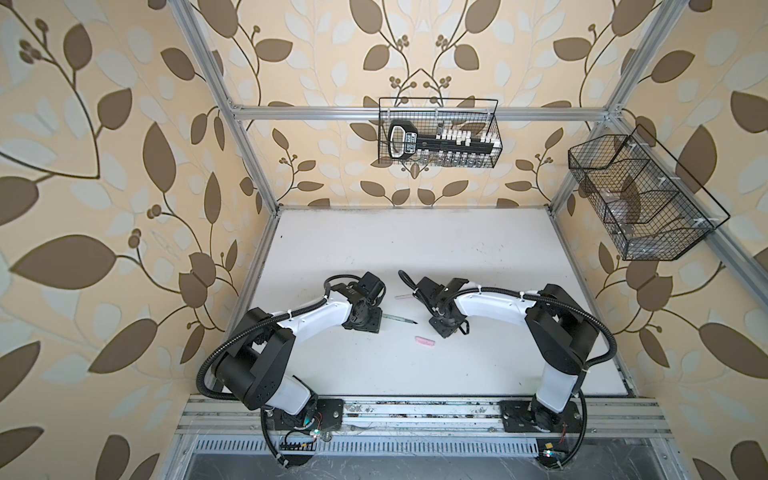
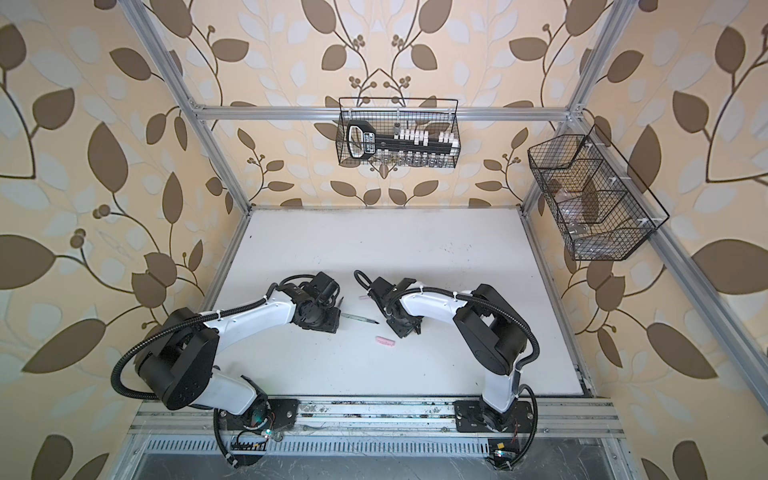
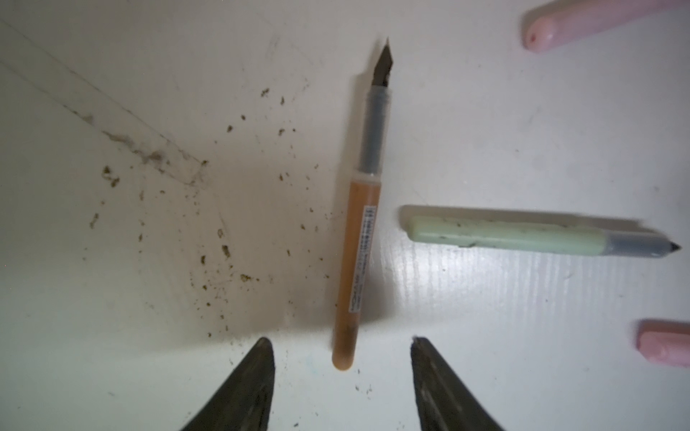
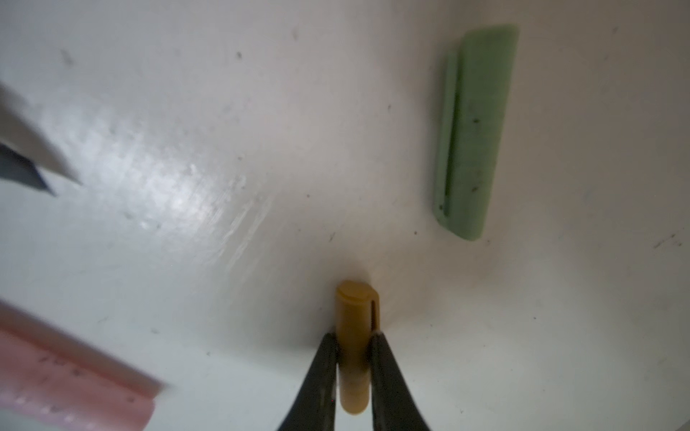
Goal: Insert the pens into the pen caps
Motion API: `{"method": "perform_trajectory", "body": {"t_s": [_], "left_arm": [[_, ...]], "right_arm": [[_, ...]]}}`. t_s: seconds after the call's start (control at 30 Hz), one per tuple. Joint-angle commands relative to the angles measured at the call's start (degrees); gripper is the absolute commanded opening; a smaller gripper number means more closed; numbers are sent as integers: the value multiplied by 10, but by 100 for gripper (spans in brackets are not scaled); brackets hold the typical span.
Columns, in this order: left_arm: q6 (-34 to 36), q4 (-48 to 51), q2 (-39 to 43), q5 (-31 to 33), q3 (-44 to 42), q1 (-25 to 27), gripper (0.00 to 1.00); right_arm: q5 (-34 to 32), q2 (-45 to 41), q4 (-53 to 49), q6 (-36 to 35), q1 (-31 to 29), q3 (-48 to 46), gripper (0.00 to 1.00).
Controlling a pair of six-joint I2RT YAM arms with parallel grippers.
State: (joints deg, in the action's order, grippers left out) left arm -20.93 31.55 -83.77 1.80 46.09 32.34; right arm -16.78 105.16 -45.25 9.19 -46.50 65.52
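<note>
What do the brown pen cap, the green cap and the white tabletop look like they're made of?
Brown cap: probably moulded plastic, opaque, satin; a clip is moulded into its side. Green cap: likely the same plastic, duller, speckled with dirt, with a moulded clip. Tabletop: smooth white board, semi-gloss, perhaps laminate or paint; it shows soft glare.
</note>
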Motion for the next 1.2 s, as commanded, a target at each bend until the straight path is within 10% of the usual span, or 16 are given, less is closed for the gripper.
{"method": "perform_trajectory", "body": {"t_s": [0.0, 0.67, 1.17], "left_arm": [[3, 5, 40, 13, -1, 4, 62], [-5, 0, 77, 24, -15, 4, 71], [17, -8, -24, -18, 20, 4, 58]], "right_arm": [[-13, 11, -10, 4, -4, 12, 19], [-17, -9, -13, -4, -3, 17, 16], [133, -145, 60, 1, 70, -52, 15]]}}
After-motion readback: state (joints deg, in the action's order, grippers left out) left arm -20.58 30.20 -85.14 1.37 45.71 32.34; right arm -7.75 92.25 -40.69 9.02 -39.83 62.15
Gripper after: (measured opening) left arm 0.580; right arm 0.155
